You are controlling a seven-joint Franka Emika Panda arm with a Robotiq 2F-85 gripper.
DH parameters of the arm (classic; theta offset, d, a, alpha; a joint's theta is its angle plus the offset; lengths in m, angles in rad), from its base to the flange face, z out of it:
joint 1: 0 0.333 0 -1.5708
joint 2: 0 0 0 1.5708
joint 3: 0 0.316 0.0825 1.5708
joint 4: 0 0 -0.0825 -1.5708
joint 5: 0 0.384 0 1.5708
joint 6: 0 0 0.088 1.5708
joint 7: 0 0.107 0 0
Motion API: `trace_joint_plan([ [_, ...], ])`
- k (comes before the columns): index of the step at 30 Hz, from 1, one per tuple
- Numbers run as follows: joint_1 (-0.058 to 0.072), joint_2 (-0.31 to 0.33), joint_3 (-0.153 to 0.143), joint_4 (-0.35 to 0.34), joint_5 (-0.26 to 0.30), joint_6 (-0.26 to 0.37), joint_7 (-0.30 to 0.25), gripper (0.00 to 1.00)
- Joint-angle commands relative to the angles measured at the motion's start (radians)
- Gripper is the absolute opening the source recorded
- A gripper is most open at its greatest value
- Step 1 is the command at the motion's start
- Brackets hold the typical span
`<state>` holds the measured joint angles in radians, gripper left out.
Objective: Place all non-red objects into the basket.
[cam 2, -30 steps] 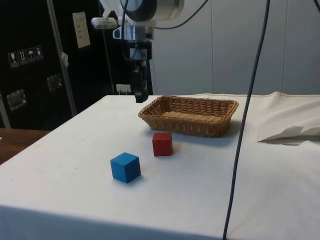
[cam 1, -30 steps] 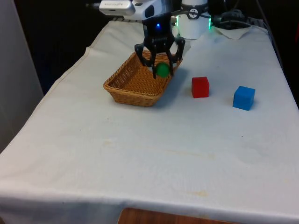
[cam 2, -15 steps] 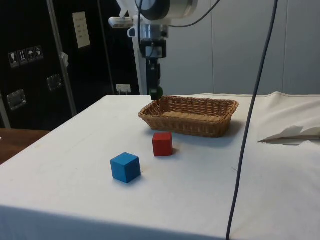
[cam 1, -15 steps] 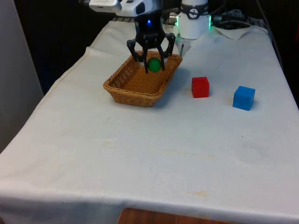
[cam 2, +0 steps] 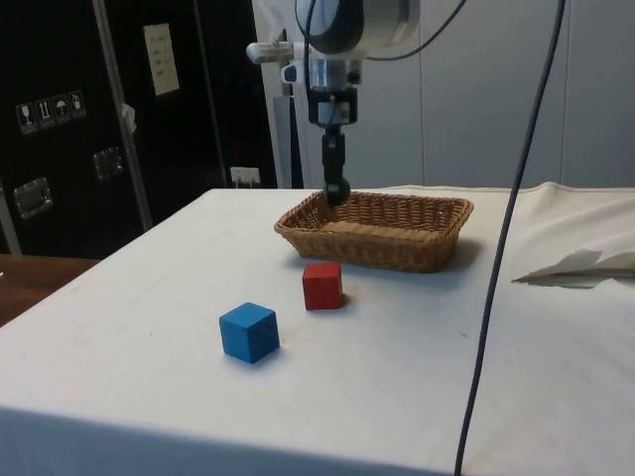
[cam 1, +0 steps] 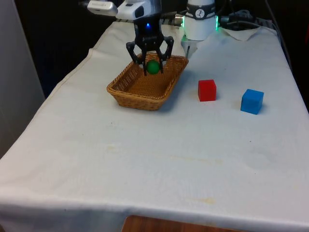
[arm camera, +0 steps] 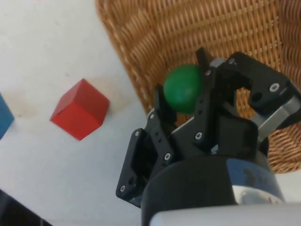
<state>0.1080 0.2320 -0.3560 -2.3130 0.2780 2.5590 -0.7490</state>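
1. Holding a green ball (cam 1: 152,67) clamped between my two fingers, my gripper (cam 1: 151,68) hangs above the wicker basket (cam 1: 134,88), over the end farthest from my base.
2. Side view: the ball (cam 2: 338,190) sits above the basket's (cam 2: 397,251) rim, clear of the weave.
3. Red cube (cam 1: 207,90) rests on the white surface (cam 1: 154,159), just beside the basket on the front view's right.
4. Blue cube (cam 1: 252,101) stands further right, apart from the red cube.

The white-clothed table (cam 1: 96,159) bears a wicker basket (cam 1: 140,87), red cube (cam 1: 207,90) and blue cube (cam 1: 252,101).
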Motion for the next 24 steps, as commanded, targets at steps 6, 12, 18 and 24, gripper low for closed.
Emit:
trace_joint_plan([
  [6, -0.006, 0.043, -0.001, 0.004, 0.016, 0.043, -0.014, 0.00],
  [12, -0.010, 0.073, -0.003, 0.008, 0.033, 0.067, -0.027, 0.00],
  [18, -0.003, 0.105, -0.015, 0.011, 0.029, 0.086, -0.014, 0.00],
  [24, -0.008, 0.130, -0.007, 0.026, 0.055, 0.099, -0.022, 0.00],
])
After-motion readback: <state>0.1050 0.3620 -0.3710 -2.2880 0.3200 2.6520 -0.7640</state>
